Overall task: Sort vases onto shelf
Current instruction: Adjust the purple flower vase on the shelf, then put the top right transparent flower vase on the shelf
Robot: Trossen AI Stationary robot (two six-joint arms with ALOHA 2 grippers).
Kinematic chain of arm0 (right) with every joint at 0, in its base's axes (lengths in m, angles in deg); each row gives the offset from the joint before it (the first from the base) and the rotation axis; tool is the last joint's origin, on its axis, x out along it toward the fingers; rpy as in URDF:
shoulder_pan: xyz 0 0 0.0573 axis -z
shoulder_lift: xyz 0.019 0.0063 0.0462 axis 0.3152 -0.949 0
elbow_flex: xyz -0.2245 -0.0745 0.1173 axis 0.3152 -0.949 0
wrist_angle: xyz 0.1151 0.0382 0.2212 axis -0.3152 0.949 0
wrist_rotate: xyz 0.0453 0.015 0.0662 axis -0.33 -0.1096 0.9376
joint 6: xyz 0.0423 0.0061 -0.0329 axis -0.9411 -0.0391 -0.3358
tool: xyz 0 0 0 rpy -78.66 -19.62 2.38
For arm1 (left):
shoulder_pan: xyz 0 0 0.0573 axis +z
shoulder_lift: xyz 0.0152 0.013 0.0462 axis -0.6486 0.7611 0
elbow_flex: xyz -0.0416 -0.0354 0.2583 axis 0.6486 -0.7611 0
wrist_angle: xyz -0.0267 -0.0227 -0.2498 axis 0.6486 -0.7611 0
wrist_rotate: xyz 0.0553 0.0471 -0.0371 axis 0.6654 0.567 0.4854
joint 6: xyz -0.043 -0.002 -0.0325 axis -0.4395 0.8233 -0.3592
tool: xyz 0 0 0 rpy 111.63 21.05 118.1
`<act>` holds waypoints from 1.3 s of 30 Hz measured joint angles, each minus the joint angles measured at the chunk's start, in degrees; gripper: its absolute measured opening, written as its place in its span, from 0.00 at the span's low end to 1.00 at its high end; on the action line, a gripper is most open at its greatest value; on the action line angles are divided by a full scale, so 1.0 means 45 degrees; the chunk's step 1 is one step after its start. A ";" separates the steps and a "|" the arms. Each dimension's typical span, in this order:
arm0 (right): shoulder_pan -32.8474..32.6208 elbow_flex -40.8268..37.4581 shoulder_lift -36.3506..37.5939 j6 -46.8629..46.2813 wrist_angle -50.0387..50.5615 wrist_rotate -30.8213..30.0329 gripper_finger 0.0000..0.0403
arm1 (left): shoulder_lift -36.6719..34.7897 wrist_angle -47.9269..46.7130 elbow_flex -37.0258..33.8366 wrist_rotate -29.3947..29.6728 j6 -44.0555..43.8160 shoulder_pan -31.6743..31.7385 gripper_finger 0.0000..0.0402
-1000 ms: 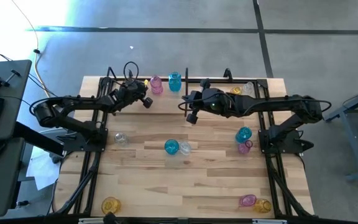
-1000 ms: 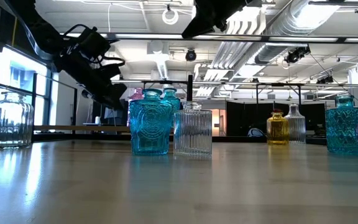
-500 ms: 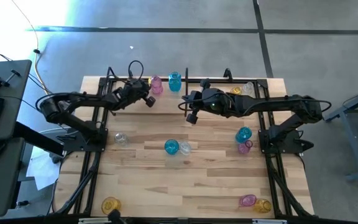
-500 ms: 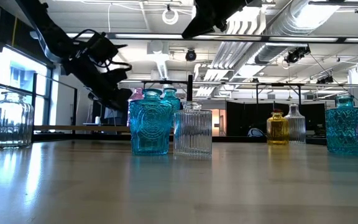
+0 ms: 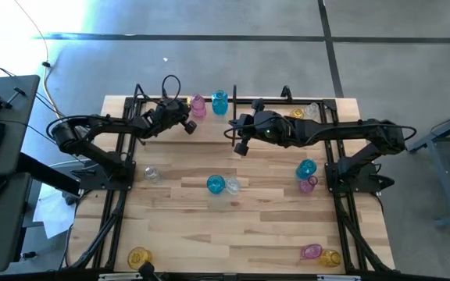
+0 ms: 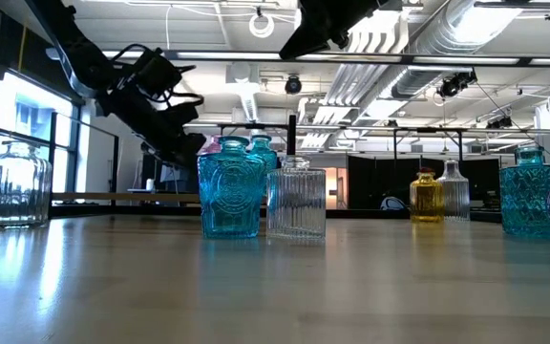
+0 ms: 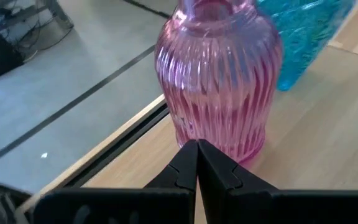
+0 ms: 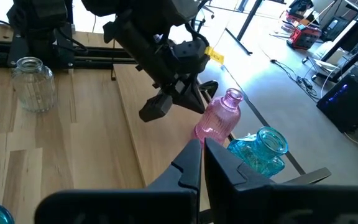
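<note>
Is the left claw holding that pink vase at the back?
No. The left gripper is shut and empty, its tips just short of the pink vase.

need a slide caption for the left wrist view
Shut left tool pointed at the base of a ribbed pink glass vase at the wooden table's edge, a teal-blue glass vase behind it.

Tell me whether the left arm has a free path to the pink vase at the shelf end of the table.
Probably yes. The left pincer is shut and sits right in front of the pink vase with nothing between them. The teal vase stands close beside it, so the jaws must open first and may crowd that neighbour.
</note>
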 joint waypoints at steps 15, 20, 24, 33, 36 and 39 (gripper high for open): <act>-0.1493 0.0005 -0.0056 0.0665 0.0189 -0.0782 0.00 | -0.2133 -0.1788 -0.0112 -0.1079 0.0009 -0.1108 0.00; -0.2062 -0.1382 -0.0131 0.0731 -0.2135 -0.0756 0.00 | -0.3032 -0.1966 -0.0112 -0.1079 0.0004 -0.2082 0.00; -0.2210 -0.3550 -0.0146 0.0520 -0.5017 -0.0768 0.00 | -0.3457 -0.2021 -0.0112 -0.1079 -0.0004 -0.2721 0.00; -0.3549 -0.5391 0.0274 -0.0289 -0.6456 -0.2573 0.00 | -0.3568 0.0854 -0.1451 -0.2700 -0.0321 -0.3974 0.00; -0.4421 -0.5396 0.0747 -0.0384 -0.6016 -0.3387 0.00 | -0.3806 0.2680 -0.2579 -0.3002 -0.0433 -0.4255 0.00; -0.5459 -0.5391 0.1212 -0.0864 -0.5469 -0.4490 0.00 | -0.4313 0.3480 -0.3457 -0.3030 -0.0453 -0.4618 0.00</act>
